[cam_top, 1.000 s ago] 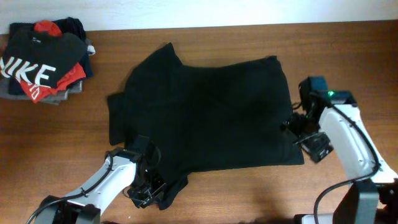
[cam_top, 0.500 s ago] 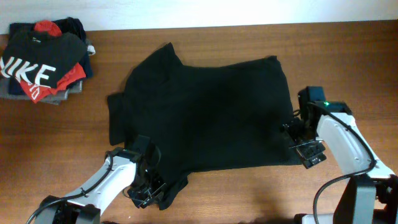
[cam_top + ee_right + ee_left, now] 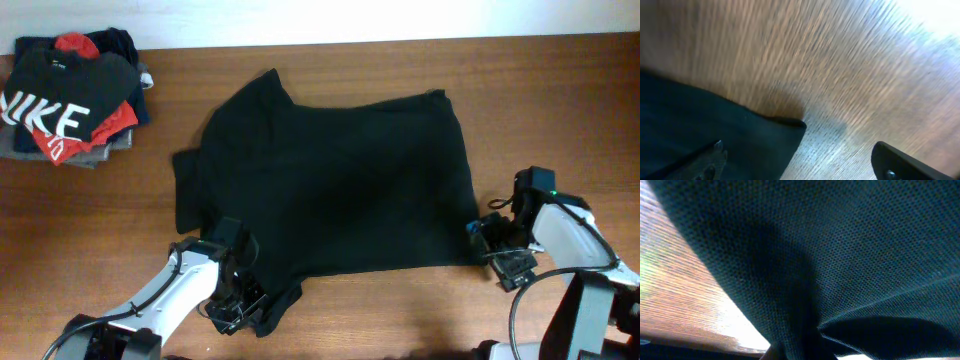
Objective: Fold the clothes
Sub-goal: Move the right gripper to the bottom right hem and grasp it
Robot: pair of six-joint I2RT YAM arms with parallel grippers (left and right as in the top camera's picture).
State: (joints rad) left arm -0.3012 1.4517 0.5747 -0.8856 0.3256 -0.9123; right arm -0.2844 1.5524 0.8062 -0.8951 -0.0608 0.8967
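Note:
The clothes (image 3: 330,180), a plain black T-shirt, lie spread flat across the middle of the wooden table (image 3: 560,90). My left gripper (image 3: 238,308) sits at the shirt's near left corner, shut on a bunched fold of the fabric. In the left wrist view the dark cloth (image 3: 840,255) fills the picture and gathers into the jaws at the bottom. My right gripper (image 3: 498,252) stands open at the shirt's near right corner. In the right wrist view that corner (image 3: 715,130) lies flat between the spread fingers (image 3: 900,162), untouched on the wood.
A pile of folded garments (image 3: 65,95) with a black NIKE shirt on top sits at the back left corner. Bare wood shows to the right of the shirt and along the front edge.
My right arm has slid along the shirt's right edge toward the table's front, down to the near right corner, still open. The left arm has stayed put.

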